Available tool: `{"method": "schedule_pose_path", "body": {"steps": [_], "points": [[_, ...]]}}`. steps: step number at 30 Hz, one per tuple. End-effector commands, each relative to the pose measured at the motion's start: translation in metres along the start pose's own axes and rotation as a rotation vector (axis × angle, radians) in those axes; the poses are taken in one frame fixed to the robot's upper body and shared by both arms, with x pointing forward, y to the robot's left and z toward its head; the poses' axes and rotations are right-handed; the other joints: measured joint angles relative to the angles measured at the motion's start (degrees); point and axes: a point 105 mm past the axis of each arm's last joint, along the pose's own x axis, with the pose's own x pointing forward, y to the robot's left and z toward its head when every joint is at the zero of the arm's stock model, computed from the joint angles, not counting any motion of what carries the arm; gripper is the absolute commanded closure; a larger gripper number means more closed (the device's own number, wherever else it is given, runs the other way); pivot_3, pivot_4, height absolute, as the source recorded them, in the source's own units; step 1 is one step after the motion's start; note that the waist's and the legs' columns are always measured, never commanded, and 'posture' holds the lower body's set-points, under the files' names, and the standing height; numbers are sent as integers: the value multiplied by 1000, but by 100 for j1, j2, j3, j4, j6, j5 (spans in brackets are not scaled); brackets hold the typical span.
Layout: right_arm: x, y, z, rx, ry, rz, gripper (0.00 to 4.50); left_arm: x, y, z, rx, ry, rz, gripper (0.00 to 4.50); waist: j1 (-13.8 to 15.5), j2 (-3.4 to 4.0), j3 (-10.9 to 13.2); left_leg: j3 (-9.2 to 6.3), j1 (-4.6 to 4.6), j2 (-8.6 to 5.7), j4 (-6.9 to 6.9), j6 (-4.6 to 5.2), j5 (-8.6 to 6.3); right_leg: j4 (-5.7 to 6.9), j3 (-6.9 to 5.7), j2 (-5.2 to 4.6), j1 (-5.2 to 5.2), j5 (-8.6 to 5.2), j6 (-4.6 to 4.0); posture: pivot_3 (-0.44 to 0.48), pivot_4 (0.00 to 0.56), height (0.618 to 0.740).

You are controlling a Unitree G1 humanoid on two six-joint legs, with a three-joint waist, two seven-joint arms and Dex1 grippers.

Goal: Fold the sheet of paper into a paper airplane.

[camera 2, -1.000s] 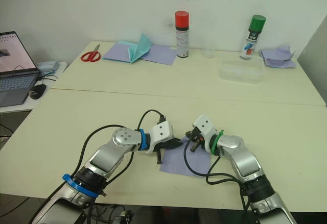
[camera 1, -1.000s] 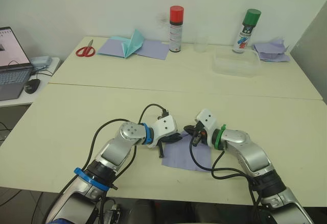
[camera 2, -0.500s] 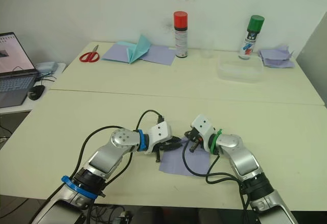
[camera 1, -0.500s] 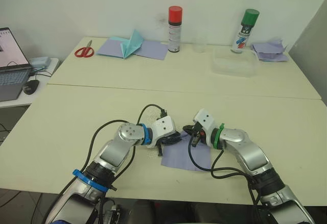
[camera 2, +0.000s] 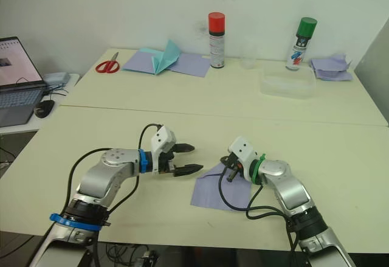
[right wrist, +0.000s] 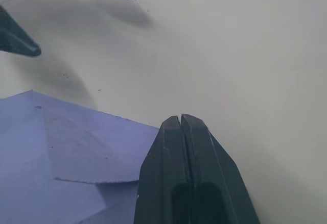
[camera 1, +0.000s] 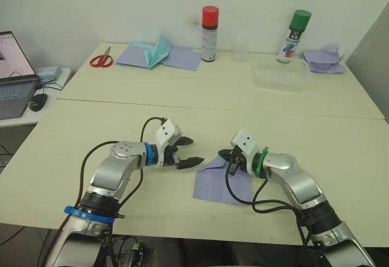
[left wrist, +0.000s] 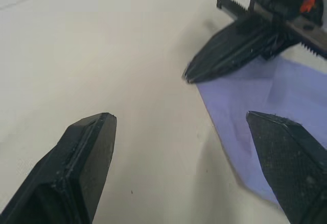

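**Two grippers at one lavender sheet, near table edge**

Two grippers work over the near table. Right gripper (camera 1: 226, 156): fingers pressed together, tip resting at the far edge of the sheet of paper (camera 1: 222, 182), by its folded corner flap. Left gripper (camera 1: 190, 151): fingers spread wide, hovering just left of the sheet, apart from it.

Sheet of paper: pale lavender, lying flat near the table's near edge, one far corner folded over.

Surface: cream table (camera 1: 91, 127), a seam running across it. Far side, left to right: red scissors (camera 1: 101, 59), flat lavender sheets with a teal pointed paper shape (camera 1: 157, 51) on them, red-capped spray can (camera 1: 209, 33), clear plastic tray (camera 1: 281, 76), green-capped spray can (camera 1: 293, 36), crumpled lavender paper pile (camera 1: 322, 59). Far left, a laptop (camera 1: 13, 75) and mouse (camera 1: 37, 101) on a side desk. White wall behind.

Change from half a second ago: the left gripper has drawn back leftward off the sheet's corner and opened; the right gripper has stayed in place.
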Motion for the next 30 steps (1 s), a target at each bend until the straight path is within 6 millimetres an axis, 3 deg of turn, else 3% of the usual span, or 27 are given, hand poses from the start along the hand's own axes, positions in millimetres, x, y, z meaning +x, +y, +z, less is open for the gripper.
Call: {"method": "schedule_pose_path", "body": {"steps": [1, 11, 12, 20, 30], "points": [[-1, 12, -21, 27, 85, 55, 4500, 13, -10, 14, 47, -52, -15, 981, -4, 0, 0, 0, -2, 0, 0, 0, 0, 0, 0, 0, -2, 0, 0, 0, 150, 740], [-5, 13, -21, 20, 93, 59, 4500, 35, -31, -13, 71, 19, -51, 4340, -6, 0, 0, 1, -8, 0, -5, -1, 0, -2, 1, 1, -7, 0, -1, 0, 150, 740], [-6, 13, -21, 21, 94, 57, 4500, 36, -33, -16, 68, 27, -59, 4482, -6, 0, 0, 0, -8, 0, -6, -1, 0, -2, 0, 1, -8, 0, -1, 0, 150, 740], [-6, 17, -22, 24, 93, 57, 4500, 35, -27, -49, 79, 181, -18, 4482, -1, -1, -3, -1, -5, -1, -5, -1, 0, -2, -1, 0, -3, -1, 1, 0, 150, 740], [-3, 22, -23, 24, 98, 66, 4500, 16, -30, -59, 46, 239, -29, 4482, -14, 1, -6, -1, 11, 2, -10, -1, -1, -2, 0, 1, 8, -3, 0, 0, 150, 740]]}}
